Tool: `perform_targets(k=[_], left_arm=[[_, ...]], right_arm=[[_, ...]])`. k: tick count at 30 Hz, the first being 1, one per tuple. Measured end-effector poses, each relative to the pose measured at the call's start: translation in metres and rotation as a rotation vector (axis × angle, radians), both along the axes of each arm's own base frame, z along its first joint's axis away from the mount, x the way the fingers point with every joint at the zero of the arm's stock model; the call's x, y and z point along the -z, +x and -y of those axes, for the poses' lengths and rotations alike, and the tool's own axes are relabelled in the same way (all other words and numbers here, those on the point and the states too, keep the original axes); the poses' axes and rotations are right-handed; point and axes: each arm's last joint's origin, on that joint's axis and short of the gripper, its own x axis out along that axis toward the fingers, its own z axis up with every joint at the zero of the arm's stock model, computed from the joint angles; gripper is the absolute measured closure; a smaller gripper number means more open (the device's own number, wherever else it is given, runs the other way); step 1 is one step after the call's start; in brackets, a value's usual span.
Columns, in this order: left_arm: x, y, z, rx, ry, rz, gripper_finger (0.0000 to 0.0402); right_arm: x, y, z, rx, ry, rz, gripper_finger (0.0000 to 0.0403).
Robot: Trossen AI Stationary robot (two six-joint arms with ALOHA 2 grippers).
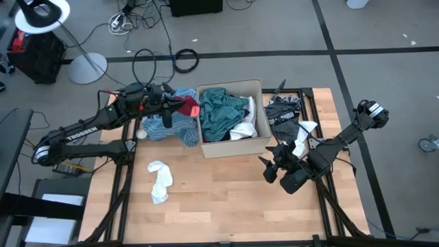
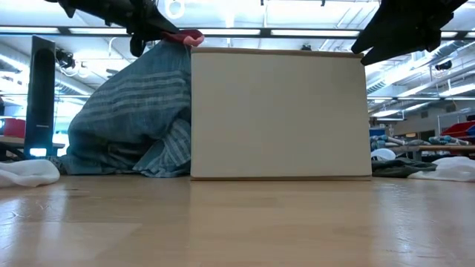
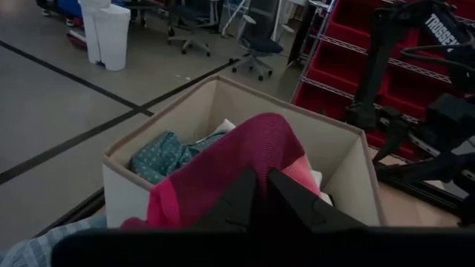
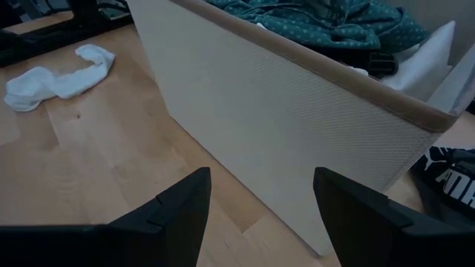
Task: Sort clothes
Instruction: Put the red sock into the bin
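My left gripper [image 1: 180,104] is shut on a red-and-pink garment [image 3: 236,159], just left of the tan box's [image 1: 230,147] left wall, at rim height. The box holds teal green clothes [image 1: 221,110] and a white piece [image 1: 244,130]. Against the box's left wall leans a heaped light blue striped garment [image 2: 133,111]. A white sock [image 1: 160,181] lies flat on the table, nearer the front. Black-and-white clothes [image 1: 285,113] lie to the right of the box. My right gripper [image 4: 260,200] stands open in front of the box's near right corner, with nothing in it. My left gripper pinches the red-and-pink garment between its two fingers [image 3: 241,200]; the cloth bunches up over their tips [image 3: 260,141], and how many layers cannot be seen. The fingers come about level from the table's left. The garment is lifted above the blue heap, beside the box's rim [image 2: 185,37].
The table's wooden top [image 1: 226,199] lies bare in front of the box. Dark frame rails [image 1: 322,199] run along both sides of the table. Cables and a lamp base [image 1: 86,67] lie on the floor beyond the far edge.
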Motion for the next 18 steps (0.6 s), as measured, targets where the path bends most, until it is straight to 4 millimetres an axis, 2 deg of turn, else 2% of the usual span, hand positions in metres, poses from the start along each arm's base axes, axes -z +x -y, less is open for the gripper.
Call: perform_targets(k=[18], left_arm=[[0.0002, 0.0000, 0.0000, 0.000, 0.000, -0.001, 0.0340]], right_arm=[[0.0000, 0.0000, 0.0000, 0.000, 0.000, 0.000, 0.0163]])
